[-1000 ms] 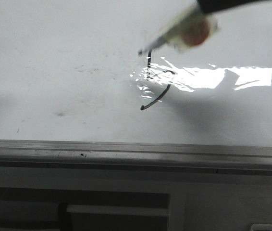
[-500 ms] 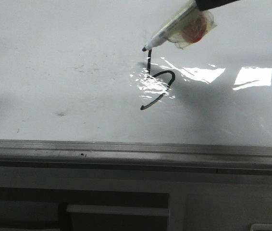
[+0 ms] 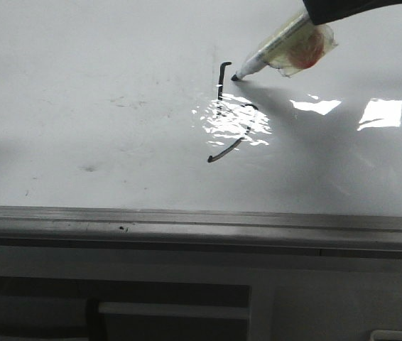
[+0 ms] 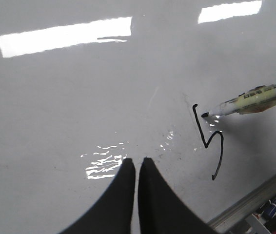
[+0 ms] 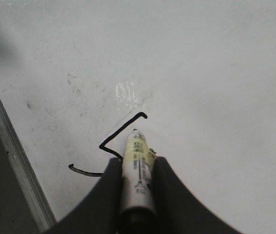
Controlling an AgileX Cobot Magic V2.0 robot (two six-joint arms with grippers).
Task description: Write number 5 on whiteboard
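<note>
- Nearest the viewer in the front view, a grey metal edge rail (image 3: 201,222) runs along the front of the whiteboard (image 3: 80,71), which lies flat and fills most of the view. Below the rail are dark recesses and pale shapes too dim to identify.
- Farther in, near the middle of the board, sits the number 5 (image 3: 229,117): a vertical stroke with a small hook at its top, and a curved tail sweeping toward the rail. The top bar is not yet drawn.
- A bright wrinkled glare patch (image 3: 233,122) covers the middle of the figure in the front view, so the bowl of the curve is hard to read there; the left wrist view shows it clearly.
- The marker (image 3: 279,51) has its tip just beside the top of the vertical stroke. Whether the tip touches the board cannot be told.
- The right gripper (image 5: 137,168) pinches the marker between its fingers. In the front view it is cut off at the top edge.
- The left gripper (image 4: 136,168) hangs over bare board near the figure, fingers pressed together, holding nothing.
- Risk, as a judgement: the bar may start apart from the stroke, leaving a gap, if the tip lands off the hook.
- Too light a press would give a broken line; too hard could tilt the marker in the grip.
</note>
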